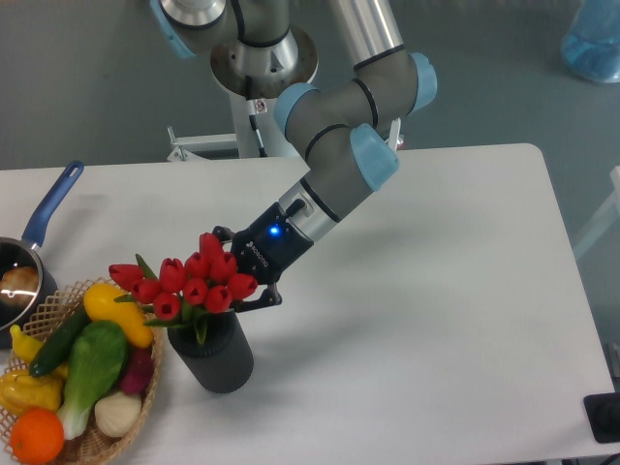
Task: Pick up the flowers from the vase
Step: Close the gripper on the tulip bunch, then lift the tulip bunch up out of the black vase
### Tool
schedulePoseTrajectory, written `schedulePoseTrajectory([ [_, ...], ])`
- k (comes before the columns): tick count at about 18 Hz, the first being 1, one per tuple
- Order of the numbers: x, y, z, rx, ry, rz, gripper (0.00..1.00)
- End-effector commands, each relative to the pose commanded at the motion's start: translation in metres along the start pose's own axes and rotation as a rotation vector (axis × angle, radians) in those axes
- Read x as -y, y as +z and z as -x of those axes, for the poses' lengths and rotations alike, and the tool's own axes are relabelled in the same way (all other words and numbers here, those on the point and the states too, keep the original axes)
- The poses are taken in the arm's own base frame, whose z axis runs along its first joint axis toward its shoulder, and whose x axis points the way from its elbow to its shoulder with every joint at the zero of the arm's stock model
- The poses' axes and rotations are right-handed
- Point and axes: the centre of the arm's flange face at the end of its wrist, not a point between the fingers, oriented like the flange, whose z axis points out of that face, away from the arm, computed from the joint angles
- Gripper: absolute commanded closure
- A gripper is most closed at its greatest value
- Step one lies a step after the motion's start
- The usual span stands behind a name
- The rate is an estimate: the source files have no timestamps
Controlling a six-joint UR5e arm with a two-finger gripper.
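Observation:
The flowers, a bunch of red tulips with green leaves, stand in the dark grey ribbed vase near the table's front left and lean left towards the basket. My gripper reaches in from the right at the height of the blooms. One black finger shows behind the bunch and the other to the right of it. The jaws stand apart on either side of the right-hand blooms, and the fingertips are partly hidden by them. The stems partly show below the blooms.
A wicker basket with vegetables and fruit touches the vase's left side. A blue-handled saucepan sits at the left edge. The table top runs on below the vase.

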Motion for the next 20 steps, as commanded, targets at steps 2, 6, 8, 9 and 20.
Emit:
schedulePoseTrajectory([
  [2, 0.0, -0.003, 0.002, 0.005, 0.001, -0.002, 0.75],
  [6, 0.0, -0.011, 0.007, 0.019, -0.004, -0.009, 0.75],
  [8, 0.002, -0.017, 0.01, 0.022, -0.004, -0.033, 0.75],
  [9, 0.002, -0.021, 0.012, 0.027, -0.006, -0.043, 0.75],
  [20, 0.035, -0.046, 0.001, 0.064, -0.025, -0.068, 0.75],
])
